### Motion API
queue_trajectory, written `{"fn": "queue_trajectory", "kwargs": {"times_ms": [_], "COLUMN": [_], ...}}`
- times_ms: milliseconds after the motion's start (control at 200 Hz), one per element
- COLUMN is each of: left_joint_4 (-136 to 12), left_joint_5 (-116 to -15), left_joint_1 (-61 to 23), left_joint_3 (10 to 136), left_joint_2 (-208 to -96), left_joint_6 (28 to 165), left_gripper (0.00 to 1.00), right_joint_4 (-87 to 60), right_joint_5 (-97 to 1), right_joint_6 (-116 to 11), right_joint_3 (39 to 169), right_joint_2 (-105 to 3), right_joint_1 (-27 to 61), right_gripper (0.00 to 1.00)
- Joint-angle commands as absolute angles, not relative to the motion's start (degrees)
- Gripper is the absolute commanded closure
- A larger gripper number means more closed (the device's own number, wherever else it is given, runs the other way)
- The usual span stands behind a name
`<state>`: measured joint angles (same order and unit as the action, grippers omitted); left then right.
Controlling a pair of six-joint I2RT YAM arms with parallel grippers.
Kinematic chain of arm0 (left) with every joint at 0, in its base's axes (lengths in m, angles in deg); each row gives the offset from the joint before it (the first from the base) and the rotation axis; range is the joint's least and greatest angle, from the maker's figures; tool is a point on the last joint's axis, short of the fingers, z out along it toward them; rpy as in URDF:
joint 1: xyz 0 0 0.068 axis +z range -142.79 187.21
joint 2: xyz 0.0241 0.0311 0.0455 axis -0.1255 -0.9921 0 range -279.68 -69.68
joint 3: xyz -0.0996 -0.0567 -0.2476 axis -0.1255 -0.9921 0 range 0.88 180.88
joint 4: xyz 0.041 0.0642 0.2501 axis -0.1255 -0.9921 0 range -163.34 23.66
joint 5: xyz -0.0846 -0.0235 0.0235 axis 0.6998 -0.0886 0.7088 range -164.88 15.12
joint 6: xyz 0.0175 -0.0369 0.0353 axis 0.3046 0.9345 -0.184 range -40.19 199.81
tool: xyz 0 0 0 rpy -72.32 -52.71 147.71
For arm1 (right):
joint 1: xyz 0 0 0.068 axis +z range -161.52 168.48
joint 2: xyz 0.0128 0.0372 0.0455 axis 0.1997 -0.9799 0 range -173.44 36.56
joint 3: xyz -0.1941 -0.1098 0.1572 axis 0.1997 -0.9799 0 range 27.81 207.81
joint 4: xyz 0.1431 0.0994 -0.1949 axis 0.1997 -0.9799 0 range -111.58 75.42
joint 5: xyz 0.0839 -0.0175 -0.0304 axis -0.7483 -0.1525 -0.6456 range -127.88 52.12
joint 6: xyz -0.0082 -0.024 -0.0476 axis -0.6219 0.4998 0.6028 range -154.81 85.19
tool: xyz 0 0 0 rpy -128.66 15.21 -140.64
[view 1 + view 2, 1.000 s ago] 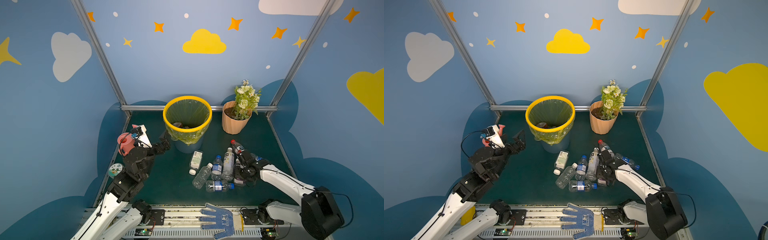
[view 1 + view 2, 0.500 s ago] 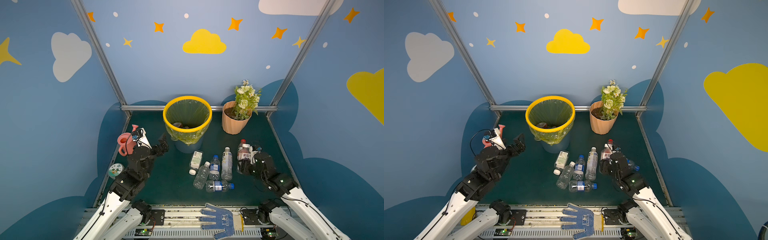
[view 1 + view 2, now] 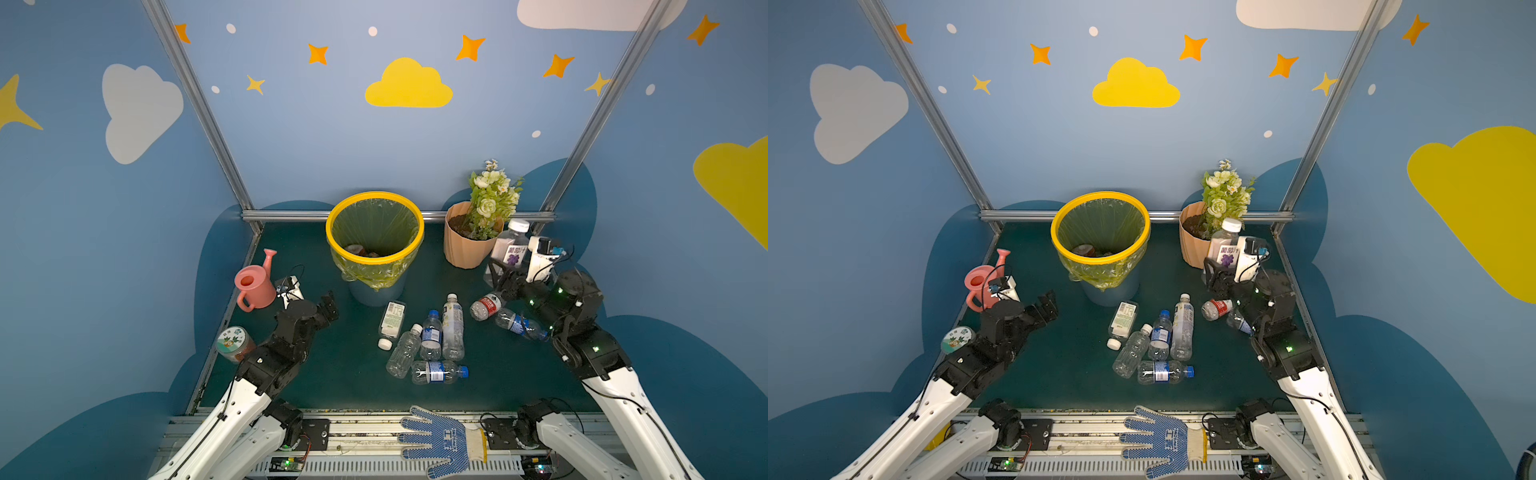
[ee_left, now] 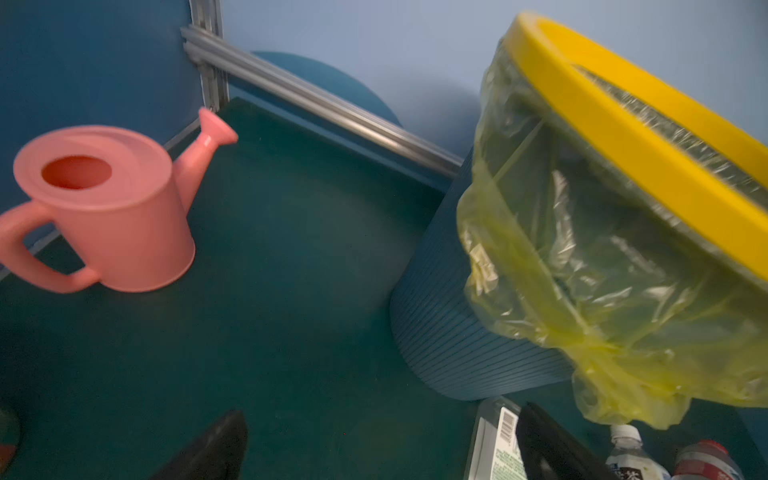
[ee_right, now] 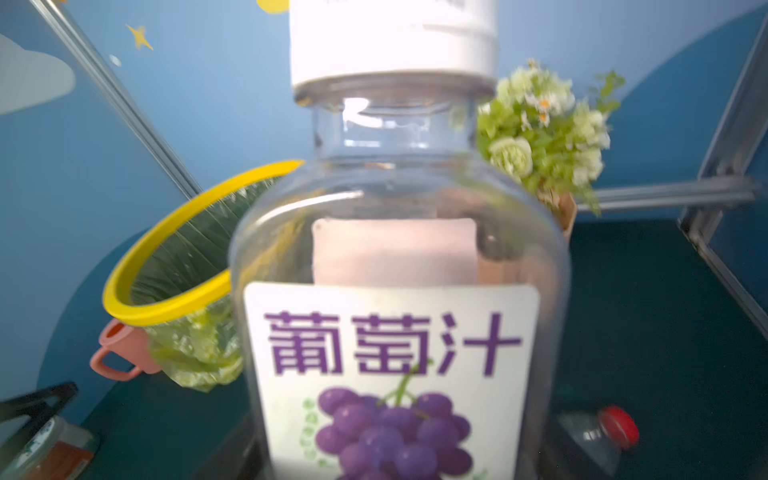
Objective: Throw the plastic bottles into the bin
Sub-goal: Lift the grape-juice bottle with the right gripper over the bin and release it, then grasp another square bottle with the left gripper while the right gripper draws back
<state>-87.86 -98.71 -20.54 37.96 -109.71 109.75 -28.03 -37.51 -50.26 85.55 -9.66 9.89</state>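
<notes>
Fenced by metal rails at 9, 12 and 3 o'clock of the dark green mat point(image 3: 340, 386), blue walls right behind; at 6 o'clock the front rail, with a blue dotted glove point(image 3: 444, 436) on it. Widest open mat at 7 o'clock and around the left gripper point(image 3: 328, 305), plus a strip at 5 o'clock. At 12 o'clock by the back rail, the bin point(image 3: 376, 260): yellow rim up, liner draped over the side, a few items at the bottom. Peach flowerpot point(image 3: 465, 249) at 1 o'clock, pink watering can point(image 3: 253, 282) at 10, round jar point(image 3: 232, 343) at 8 near the edge. Left gripper jaws spread wide, nothing between, aimed at the bin's base. At 2 o'clock, in the right gripper point(image 3: 503, 275), jaws part closed on its lower body: grape-juice bottle point(image 3: 510, 247), roughly upright, white cap up, long axis near vertical, overlapping the flowerpot in both top views. Mid-mat, five plastic bottles point(image 3: 432, 336) lying flat: three caps toward 12, one toward 6, one crosswise with blue cap toward 3. At 3 o'clock by the right arm, red-label bottle point(image 3: 486, 305) and blue-label bottle point(image 3: 517, 324), lying flat.
</notes>
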Motion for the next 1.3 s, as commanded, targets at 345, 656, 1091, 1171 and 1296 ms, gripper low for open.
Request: {"fn": "queue_trajectory", "kwargs": {"times_ms": [345,656,1091,1171,1296], "left_joint_4": [-91.76,-91.26,-90.5,-89.48,-87.41], "left_joint_5": [-97.23,-95.9,-95.08,-95.31,-94.87], "left_joint_1": [-20.22,-20.27,-24.74,-27.28,-30.61], "left_joint_3": [32.19,33.21,34.55,34.28,34.19], "left_joint_2": [-109.44,-111.57,-112.18,-113.94,-118.11], "left_joint_6": [115.63,115.25,116.73,118.02,119.45], "left_gripper": [0.0,0.0,0.0,0.0,0.0], "right_joint_4": [-6.22,-32.88,-26.98,-26.47,-26.07], "right_joint_5": [-57.28,-62.68,-43.38,-40.98,-40.53], "right_joint_6": [-59.73,-52.13,-44.27,-45.89,-48.8], "right_joint_3": [105.86,136.59,116.0,109.02,98.5], "right_joint_2": [-30.87,-65.14,-37.86,-34.22,-29.17], "right_joint_1": [13.79,23.2,19.8,18.16,14.53], "right_gripper": [0.4,0.17,0.03,0.03,0.03]}}
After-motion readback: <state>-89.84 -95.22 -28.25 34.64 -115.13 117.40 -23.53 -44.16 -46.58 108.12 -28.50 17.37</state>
